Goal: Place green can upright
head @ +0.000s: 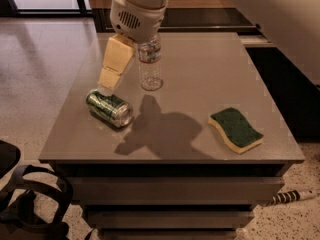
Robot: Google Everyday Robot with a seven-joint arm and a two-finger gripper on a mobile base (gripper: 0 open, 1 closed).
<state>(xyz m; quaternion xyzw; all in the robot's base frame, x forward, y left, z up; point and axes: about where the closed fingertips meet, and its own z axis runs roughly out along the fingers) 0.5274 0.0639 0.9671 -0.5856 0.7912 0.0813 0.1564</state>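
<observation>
Presently the green can lay sideways on the table; gripper hung just above it (grip state: cannot tell).

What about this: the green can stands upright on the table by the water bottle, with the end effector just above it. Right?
No. The camera view shows the green can lying on its side, not upright. It is on the table by the water bottle, with the end effector just above it.
</observation>
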